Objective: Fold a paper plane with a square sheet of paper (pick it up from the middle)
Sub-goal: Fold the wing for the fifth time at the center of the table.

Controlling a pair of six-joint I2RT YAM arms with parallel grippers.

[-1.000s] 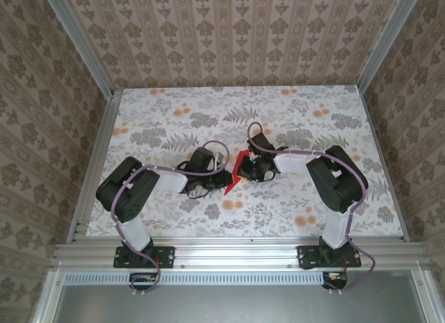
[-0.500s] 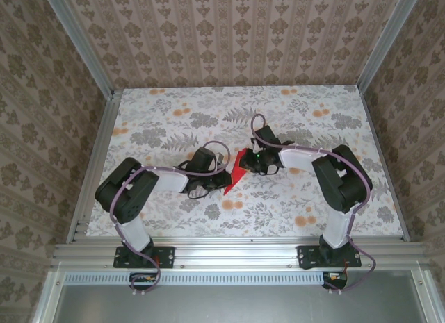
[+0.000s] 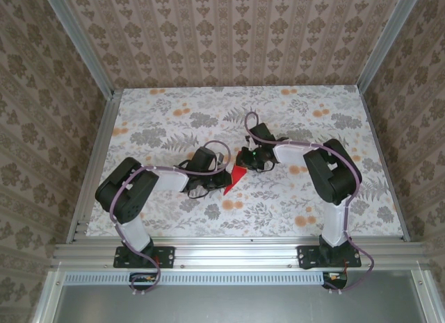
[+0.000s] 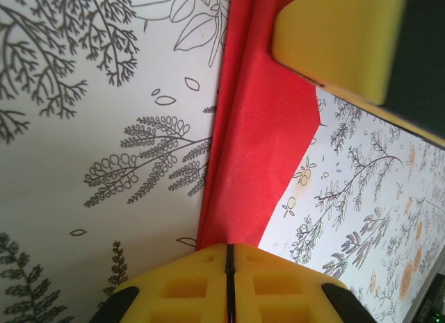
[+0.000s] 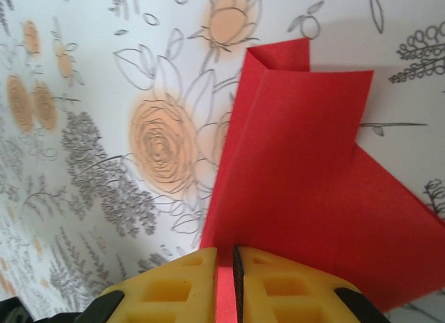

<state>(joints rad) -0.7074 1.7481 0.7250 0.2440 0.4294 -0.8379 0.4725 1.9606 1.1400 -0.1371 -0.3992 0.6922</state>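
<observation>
The paper (image 3: 236, 177) lies near the middle of the tabletop (image 3: 174, 114), between the two arms' tips. From above it reads as a small, angular red sliver with a point toward the near edge. It is thin, matte and bright red, folded into overlapping layers with sharp straight edges.

The left jaws are closed tight on it. In the left wrist view their two yellow pads (image 4: 181, 288) meet along a dark seam with hardly any gap, and the paper (image 4: 257, 128) runs up from that seam as a long narrow strip. One lengthwise crease shows along its left side and a small notched corner on its right. The pads look like soft foam moulded with square recesses. Another smooth yellow block (image 4: 334, 38) covers the strip's upper right end.

The right jaws are also nearly shut but parted slightly over the paper. In the right wrist view a thin red strip shows through the slit between their pads (image 5: 174, 288), and one inner pad face shows fine ridges. Above them the paper (image 5: 299, 163) spreads out. A flat, roughly rectangular top layer has a small corner turned over at its far tip, and a wider layer beneath fans off to the right.

The tabletop is smooth and white, printed with grey line-drawn ferns and leaves and orange roses.
</observation>
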